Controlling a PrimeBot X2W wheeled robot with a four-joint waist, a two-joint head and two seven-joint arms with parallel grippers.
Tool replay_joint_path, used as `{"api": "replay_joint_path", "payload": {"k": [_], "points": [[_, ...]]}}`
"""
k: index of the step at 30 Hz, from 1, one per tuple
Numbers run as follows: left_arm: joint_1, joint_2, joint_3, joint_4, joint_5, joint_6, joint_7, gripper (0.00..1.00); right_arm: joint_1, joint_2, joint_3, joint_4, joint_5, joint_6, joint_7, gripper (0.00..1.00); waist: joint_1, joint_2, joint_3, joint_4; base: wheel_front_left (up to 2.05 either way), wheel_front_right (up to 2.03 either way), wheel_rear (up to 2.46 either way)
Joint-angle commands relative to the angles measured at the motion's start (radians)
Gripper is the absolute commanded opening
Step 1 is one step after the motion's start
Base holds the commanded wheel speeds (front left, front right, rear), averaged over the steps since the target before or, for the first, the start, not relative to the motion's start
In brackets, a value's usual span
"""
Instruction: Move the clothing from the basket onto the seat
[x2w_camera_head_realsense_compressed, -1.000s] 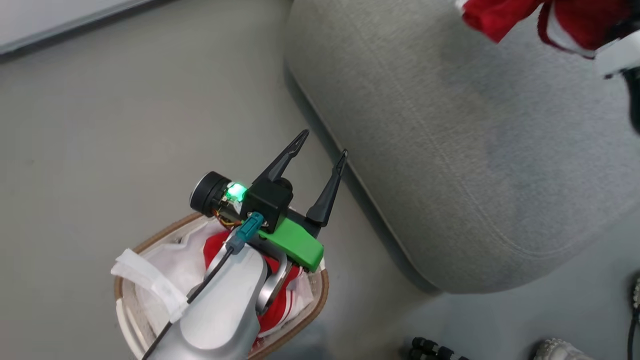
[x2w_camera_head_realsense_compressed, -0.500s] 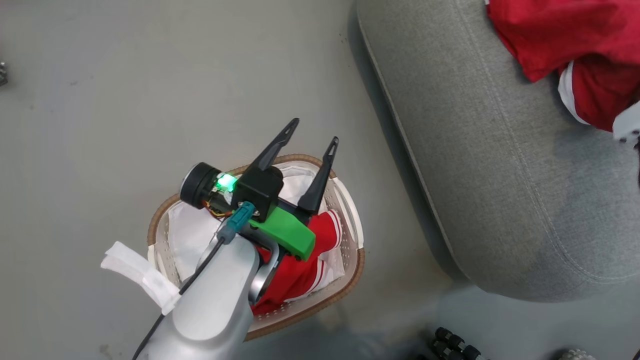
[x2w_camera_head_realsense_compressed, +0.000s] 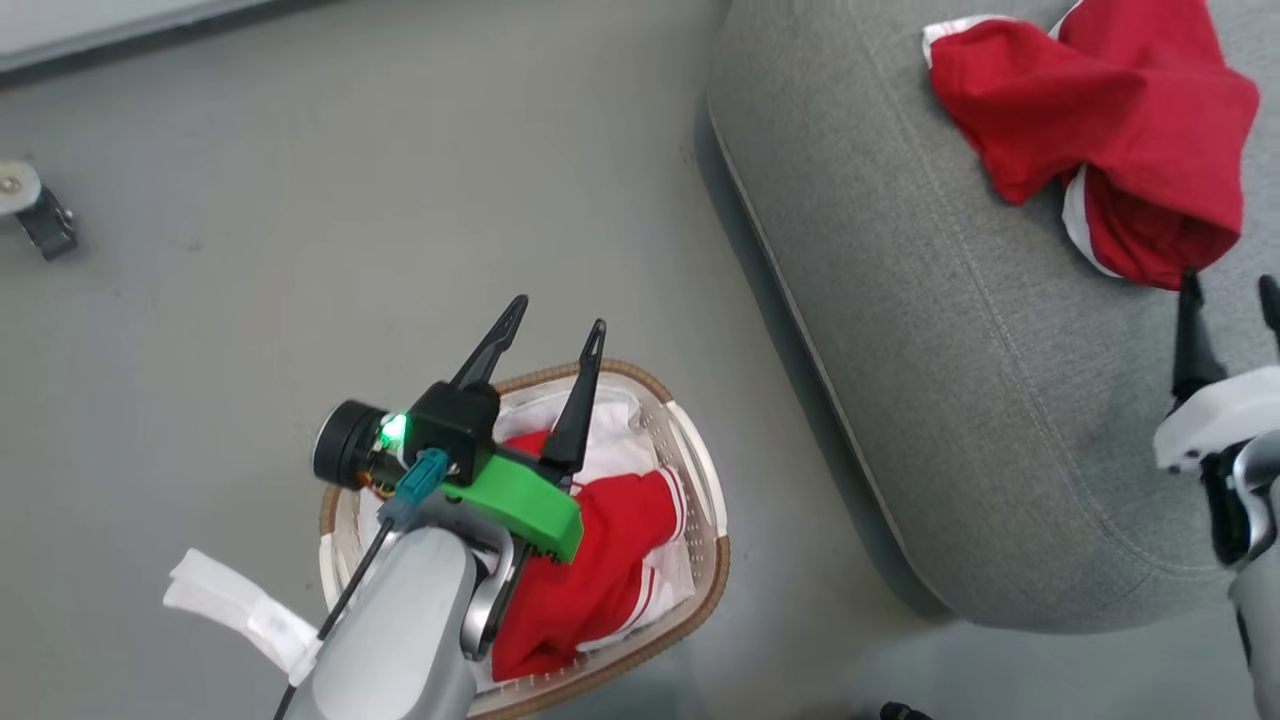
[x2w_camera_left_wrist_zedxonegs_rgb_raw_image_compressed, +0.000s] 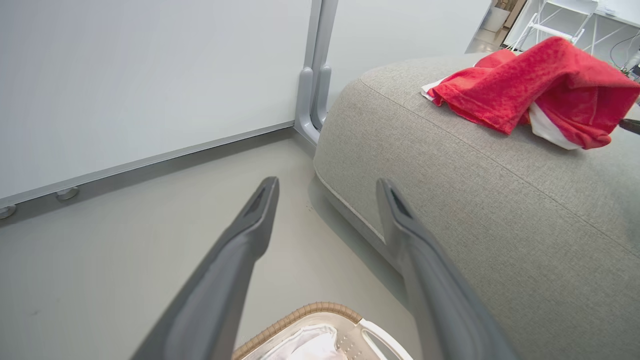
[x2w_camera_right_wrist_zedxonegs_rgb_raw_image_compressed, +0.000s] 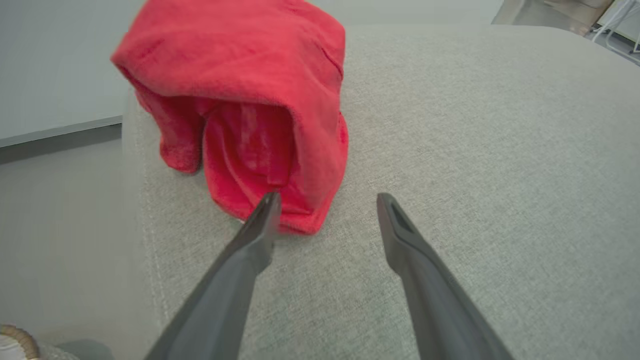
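Head view, upper right: crumpled red garment (x2w_camera_head_realsense_compressed: 1130, 120) now rests delivered on grey fabric seat (x2w_camera_head_realsense_compressed: 950, 380); right gripper (x2w_camera_head_realsense_compressed: 1229, 290), left gripper (x2w_camera_head_realsense_compressed: 558, 312) both spread empty.

The left arm (x2w_camera_head_realsense_compressed: 400, 630) hides much of the basket (x2w_camera_head_realsense_compressed: 714, 560) at lower left; the right edge cuts off the right gripper (x2w_camera_head_realsense_compressed: 1229, 290).
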Motion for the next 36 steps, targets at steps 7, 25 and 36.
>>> {"api": "replay_joint_path", "payload": {"k": [7,25,36], "points": [[0.084,0.005,0.098,-0.009,0.027,0.024,-0.001,1.0,0.093,0.026,0.095,-0.164,0.069,-0.001,-0.005,1.0,-0.0001,0.0079,-0.129,0.017,0.0,0.0,0.0],[0.253,0.004,0.334,0.0,0.07,0.073,-0.001,1.0,0.191,0.124,0.223,-0.339,0.076,-0.001,-0.004,1.0,-0.0001,0.0079,-0.267,0.175,0.0,0.0,0.0],[0.356,0.004,0.4,0.004,0.041,0.108,-0.001,1.0,0.295,0.162,0.207,-0.331,0.042,-0.001,-0.005,1.0,-0.0001,0.0079,-0.344,0.223,0.0,0.0,0.0]]}}
